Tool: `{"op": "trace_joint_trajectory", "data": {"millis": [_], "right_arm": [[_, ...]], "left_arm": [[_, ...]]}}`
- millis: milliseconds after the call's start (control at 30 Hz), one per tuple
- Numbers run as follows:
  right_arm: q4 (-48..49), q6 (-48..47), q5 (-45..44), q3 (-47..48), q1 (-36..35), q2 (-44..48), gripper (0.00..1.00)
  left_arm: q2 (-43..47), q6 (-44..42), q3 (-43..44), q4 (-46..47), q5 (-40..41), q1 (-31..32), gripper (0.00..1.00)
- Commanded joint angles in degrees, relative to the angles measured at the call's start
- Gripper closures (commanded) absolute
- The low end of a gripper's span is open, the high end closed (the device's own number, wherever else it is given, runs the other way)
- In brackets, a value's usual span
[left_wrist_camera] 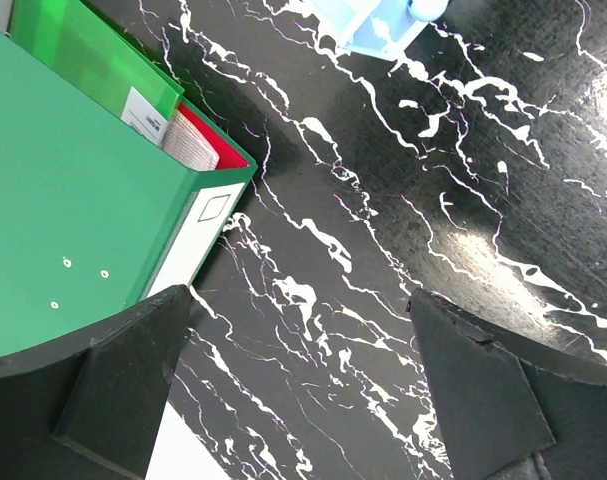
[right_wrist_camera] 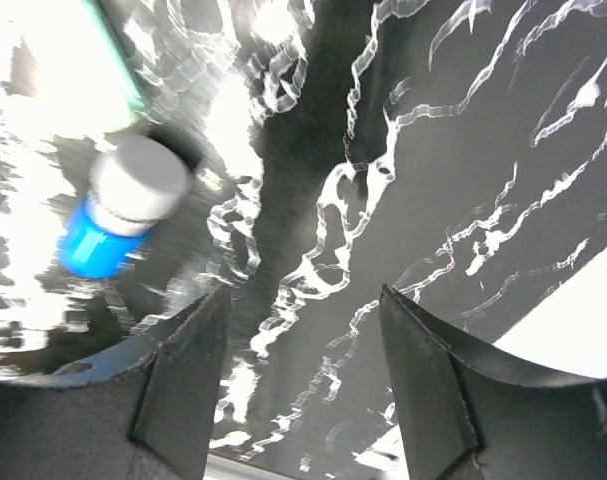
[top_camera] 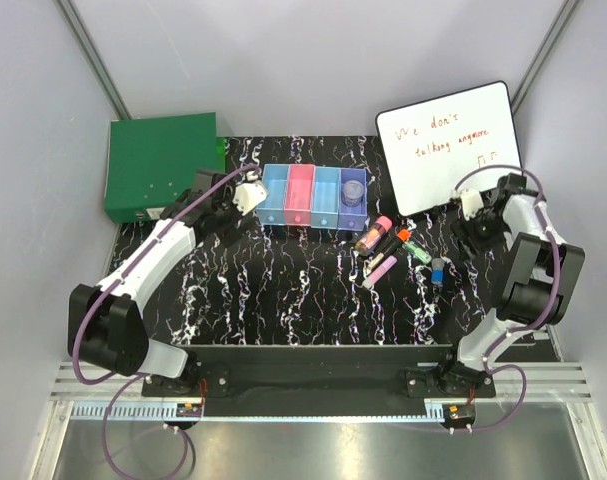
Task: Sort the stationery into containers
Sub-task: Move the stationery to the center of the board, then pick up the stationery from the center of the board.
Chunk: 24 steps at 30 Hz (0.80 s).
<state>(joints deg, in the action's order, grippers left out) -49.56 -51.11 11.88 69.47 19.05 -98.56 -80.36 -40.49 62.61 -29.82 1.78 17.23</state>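
The containers [top_camera: 313,197] are four joined bins at the back centre: light blue, pink, light blue and purple. A round grey-purple disc [top_camera: 353,187] lies in the purple bin. To their front right, on the mat, lie the pink-capped dark tube [top_camera: 373,234], orange marker [top_camera: 404,240], pink marker [top_camera: 380,268], green stick [top_camera: 420,254] and small blue piece [top_camera: 438,268]. My left gripper [top_camera: 226,205] is open and empty, left of the bins [left_wrist_camera: 378,25], well above bare mat [left_wrist_camera: 303,380]. My right gripper [top_camera: 469,238] is open and empty [right_wrist_camera: 303,370]; the blue piece [right_wrist_camera: 118,205] lies to its left.
A large green box [top_camera: 161,165] stands at the back left, close to my left gripper [left_wrist_camera: 73,200]. A white writing board [top_camera: 448,145] with red handwriting leans at the back right, behind my right gripper. The black marbled mat [top_camera: 283,290] covers the table.
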Motion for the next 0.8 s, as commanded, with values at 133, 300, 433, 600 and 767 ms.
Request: {"op": "trace_joint_trajectory", "data": {"millis": [133, 300, 433, 600, 767], "right_arm": [[-12.66, 12.35, 11.15, 9.63, -4.98, -4.35, 0.34], [-12.75, 14.72, 10.80, 6.12, -9.37, -3.30, 0.36], [-11.09, 15.87, 9.92, 1.30, -10.87, -1.11, 0.36], [-9.07, 16.13, 7.90, -3.02, -11.23, 1.09, 0.36], [-7.84, 16.13, 7.55, -5.57, -11.58, 2.15, 0.36]], "left_arm": [[0.99, -0.99, 1.28, 3.89, 0.24, 0.17, 0.01], [1.17, -2.66, 2.17, 3.90, 0.68, 0.17, 0.01], [1.08, -3.02, 2.43, 4.16, 0.77, 0.17, 0.01], [0.90, -2.84, 2.78, 4.25, 0.50, 0.17, 0.01], [0.82, -2.93, 2.78, 4.34, 0.50, 0.17, 0.01]]}}
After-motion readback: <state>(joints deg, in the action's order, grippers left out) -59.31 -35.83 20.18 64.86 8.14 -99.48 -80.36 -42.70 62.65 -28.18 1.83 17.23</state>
